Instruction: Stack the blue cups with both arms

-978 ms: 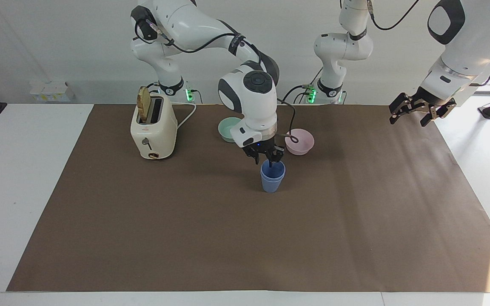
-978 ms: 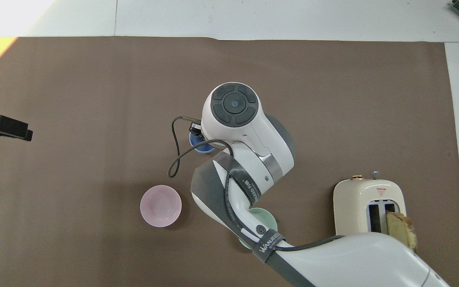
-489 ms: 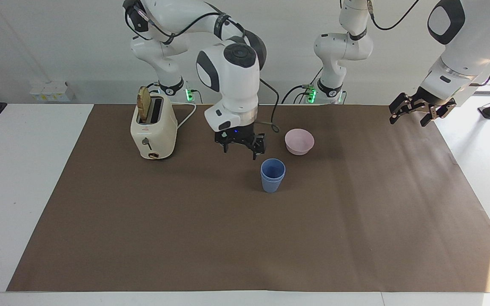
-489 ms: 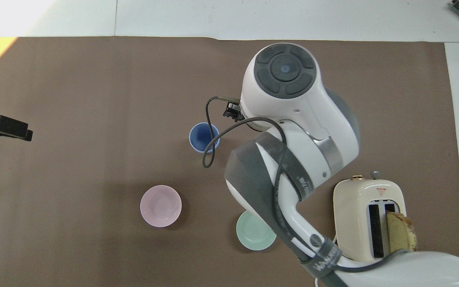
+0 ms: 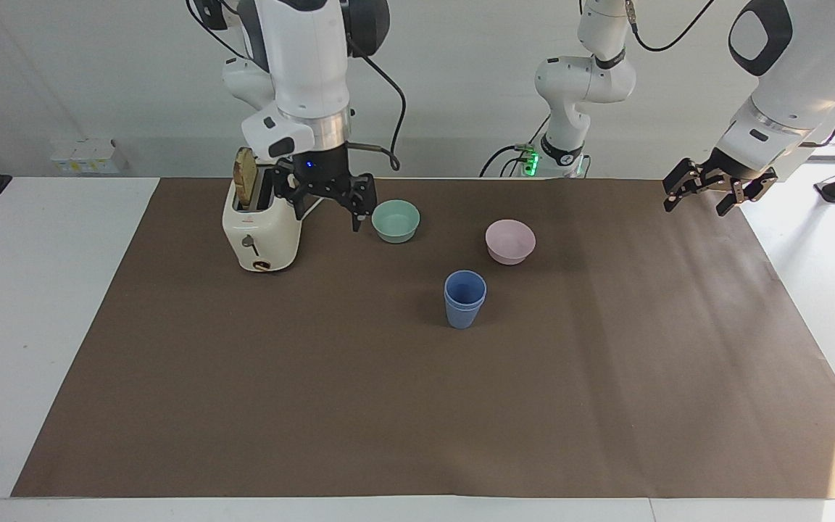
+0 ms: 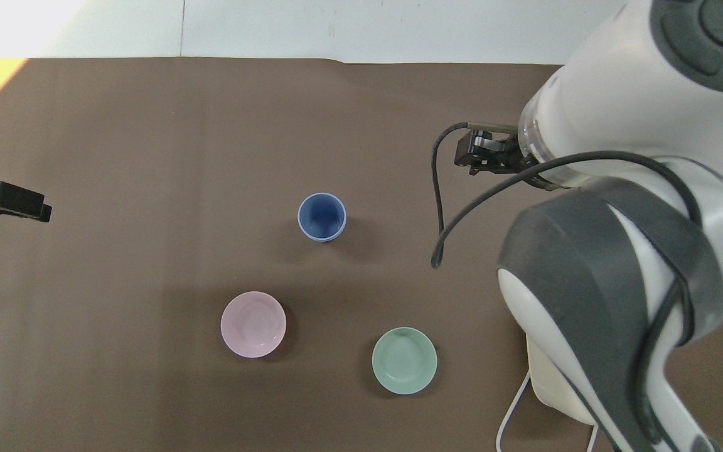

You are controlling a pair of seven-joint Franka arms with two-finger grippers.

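The two blue cups (image 5: 464,299) stand nested one in the other, upright on the brown mat near the table's middle; they also show in the overhead view (image 6: 322,216). Nothing touches them. My right gripper (image 5: 325,217) is open and empty, raised in the air between the toaster and the mint-green bowl, well away from the cups. In the overhead view its own wrist only partly hides its fingers. My left gripper (image 5: 696,206) is open and empty and waits in the air over the mat's edge at the left arm's end; it also shows in the overhead view (image 6: 4,201).
A cream toaster (image 5: 262,217) with a bread slice stands toward the right arm's end. A mint-green bowl (image 5: 396,221) and a pink bowl (image 5: 509,241) sit nearer to the robots than the cups. A smaller white arm (image 5: 584,80) stands at the back.
My right gripper has let go of the nested cups, risen and swung away toward the toaster. The mint-green bowl is uncovered again. The cups and left arm have not moved.
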